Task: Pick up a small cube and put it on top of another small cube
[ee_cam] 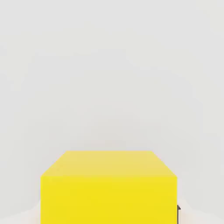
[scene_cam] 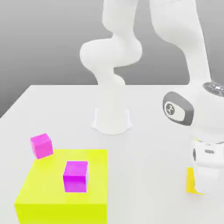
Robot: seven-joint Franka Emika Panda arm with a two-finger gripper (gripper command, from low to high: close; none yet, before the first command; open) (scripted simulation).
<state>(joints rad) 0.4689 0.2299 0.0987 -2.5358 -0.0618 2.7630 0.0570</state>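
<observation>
With the tool (ee_cam: 109, 212) clasping the orange-yellow cube (scene_cam: 190, 183) at the exterior view's lower right, lift straight up, smoothly and level, before travelling sideways.

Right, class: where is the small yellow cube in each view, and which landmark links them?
Exterior view: the small yellow cube is low on the exterior view's right, partly behind the gripper.
Hand view: between the gripper's fingers.
Shared landmark: the gripper.

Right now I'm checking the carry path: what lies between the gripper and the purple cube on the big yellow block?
In the exterior view, only bare table and block top separate gripper and purple cube.
</observation>
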